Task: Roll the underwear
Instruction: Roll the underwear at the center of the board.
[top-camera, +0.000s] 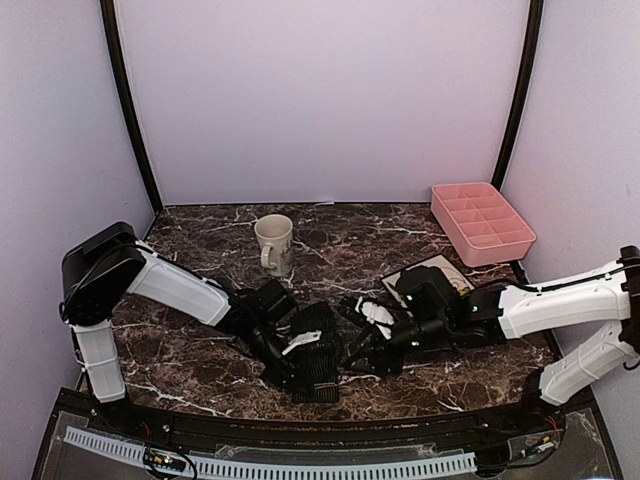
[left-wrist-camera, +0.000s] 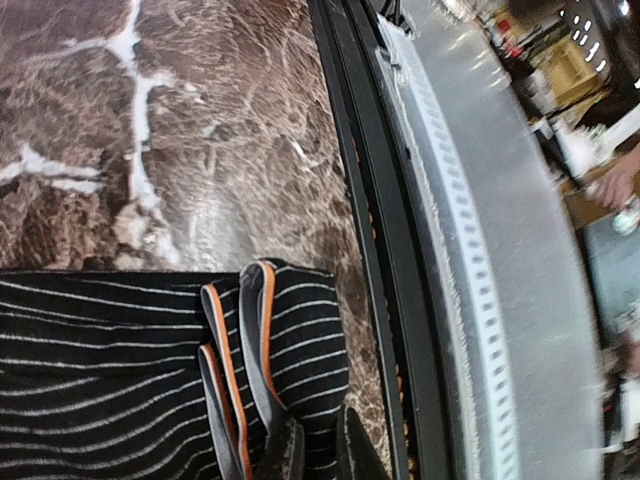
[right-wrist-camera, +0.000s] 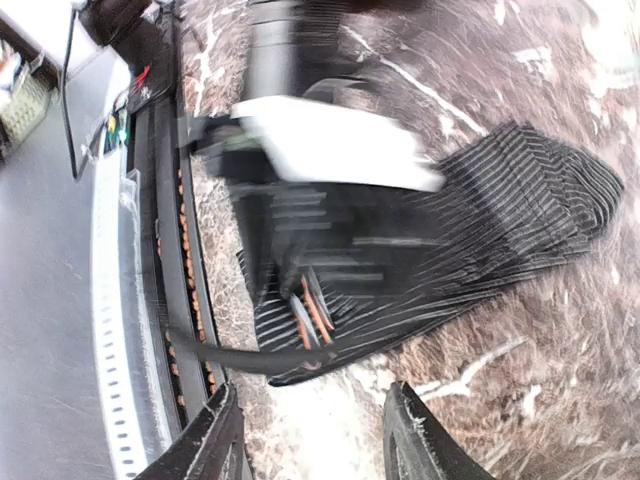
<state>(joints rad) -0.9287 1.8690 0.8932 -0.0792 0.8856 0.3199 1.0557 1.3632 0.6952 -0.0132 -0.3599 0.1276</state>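
Pale lilac walls — black posts at the corners — enclose a dark marble table (white-veined).

We see black underwear, thin pale ribs, spread mostly flat on counter by front edge; we note one end pinched in left claw.

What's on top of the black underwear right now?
The left gripper, shut on a fold of the black underwear near the front edge of the table. Its arm hides the cloth's middle from above, so that part can't be checked.
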